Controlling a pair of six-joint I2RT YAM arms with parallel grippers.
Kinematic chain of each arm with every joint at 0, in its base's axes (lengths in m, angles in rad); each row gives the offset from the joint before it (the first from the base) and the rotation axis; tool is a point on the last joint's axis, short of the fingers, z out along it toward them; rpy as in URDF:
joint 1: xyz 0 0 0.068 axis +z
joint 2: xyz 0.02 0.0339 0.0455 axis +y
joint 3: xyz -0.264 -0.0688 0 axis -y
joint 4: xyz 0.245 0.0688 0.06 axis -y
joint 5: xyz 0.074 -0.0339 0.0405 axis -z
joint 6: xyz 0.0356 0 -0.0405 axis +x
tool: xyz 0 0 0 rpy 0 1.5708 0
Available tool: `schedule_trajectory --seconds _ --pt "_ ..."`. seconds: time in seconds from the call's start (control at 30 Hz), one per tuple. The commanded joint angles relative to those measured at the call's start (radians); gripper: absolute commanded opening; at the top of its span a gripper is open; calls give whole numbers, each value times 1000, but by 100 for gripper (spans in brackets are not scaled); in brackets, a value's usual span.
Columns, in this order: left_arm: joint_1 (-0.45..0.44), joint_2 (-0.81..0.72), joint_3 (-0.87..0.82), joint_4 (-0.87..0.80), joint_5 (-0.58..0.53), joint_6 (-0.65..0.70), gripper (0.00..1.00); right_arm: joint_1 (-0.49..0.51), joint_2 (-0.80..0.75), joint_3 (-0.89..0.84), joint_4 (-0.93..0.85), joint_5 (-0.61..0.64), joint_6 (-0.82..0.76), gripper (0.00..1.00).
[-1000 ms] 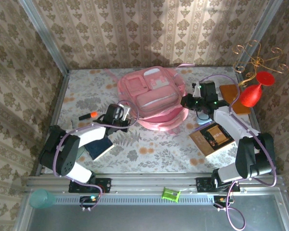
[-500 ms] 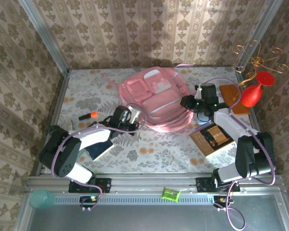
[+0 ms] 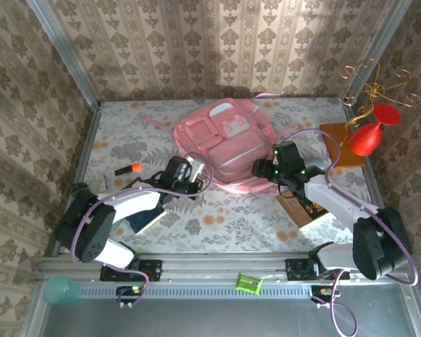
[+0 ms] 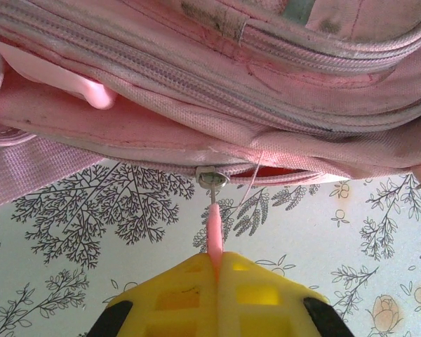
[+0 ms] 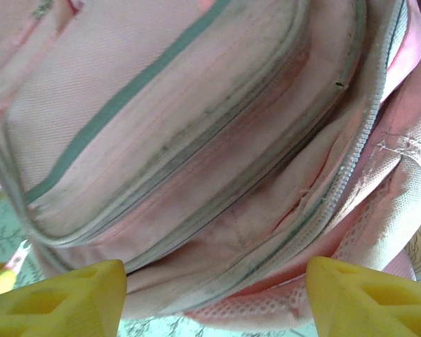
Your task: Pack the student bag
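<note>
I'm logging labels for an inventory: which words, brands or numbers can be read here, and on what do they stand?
No text can be read.
student bag: no lettering shows on its pockets, from above or close up.
brown book: cover too small to read.
green item: too small to read.

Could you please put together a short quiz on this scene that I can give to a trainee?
1. True or false: the left gripper is shut on the zip pull of the student bag.
2. Pick one: the right gripper is A) shut on a strap, B) open, facing the bag, C) holding a book.
3. Fill in: the vase at the table's right side is ____ in colour.
Key: 1 true; 2 B; 3 red.
</note>
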Motion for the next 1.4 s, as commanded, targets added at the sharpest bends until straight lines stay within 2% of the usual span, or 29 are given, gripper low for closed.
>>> schedule_trajectory --seconds 0.0,0.17,0.23,0.27,0.4,0.43,0.73,1.0,1.2,1.37 --pt "-6 -26 -17 -7 -8 1 0 38 94 22 17 83 74 69" --pt "-11 -50 -26 -6 -15 1 0 108 151 -5 59 195 142 66" --pt "-11 -60 -36 -6 -27 2 0 115 184 1 80 207 144 59" --pt "-10 -67 -43 -10 -38 6 0 112 202 12 84 207 135 51" --pt "5 -82 -52 -56 -88 27 0 98 225 56 74 202 59 3" --pt "10 -86 -56 -63 -95 29 0 94 225 63 67 201 36 0" --pt "90 -89 -56 -87 -154 47 0 31 153 62 25 91 -95 0" --pt "182 -60 -29 -80 -182 43 0 -28 99 78 53 -78 -94 0" --pt "268 -29 -4 -76 -162 20 0 -43 76 101 40 -95 -84 0" --pt "300 16 30 -79 -151 5 0 -47 59 96 43 -102 -72 0"
